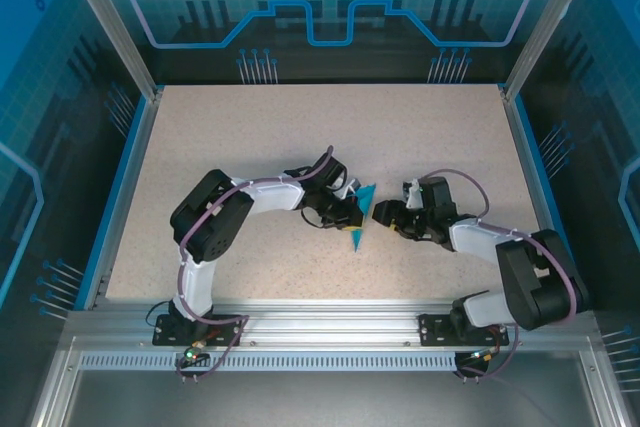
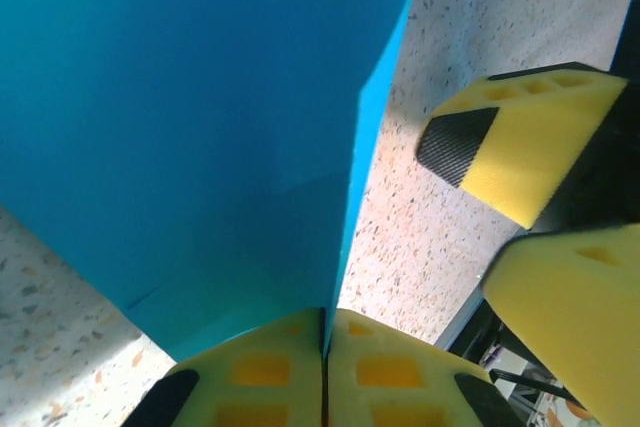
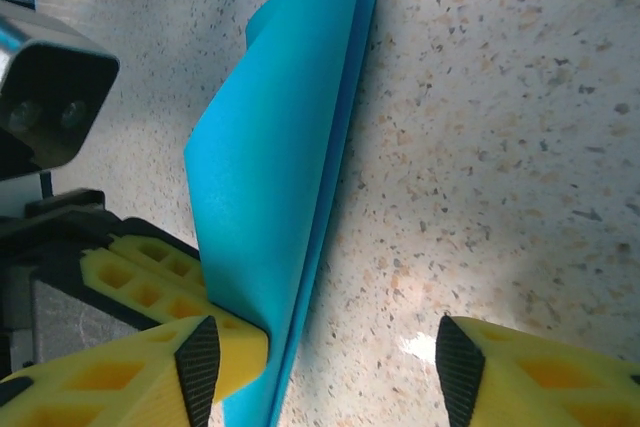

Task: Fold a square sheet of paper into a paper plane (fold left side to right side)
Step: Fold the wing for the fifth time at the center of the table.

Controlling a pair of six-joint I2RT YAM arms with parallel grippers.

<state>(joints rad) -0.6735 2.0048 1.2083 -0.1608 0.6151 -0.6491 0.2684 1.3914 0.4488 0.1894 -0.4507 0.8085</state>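
Note:
The square sheet of paper, teal-blue, is folded into a slim, pointed paper plane shape and stands on edge at the table's middle. My left gripper is shut on its layers; the yellow pads pinch the folded edge of the paper. My right gripper is open just right of it. In the right wrist view the paper rises beside that gripper's left finger, while the other finger stands well apart over bare table. Those fingers also appear from the left wrist.
The speckled tabletop is framed by a blue rim and aluminium posts. Both arm bases sit on the rail at the near edge. The two grippers are close together, nearly facing each other.

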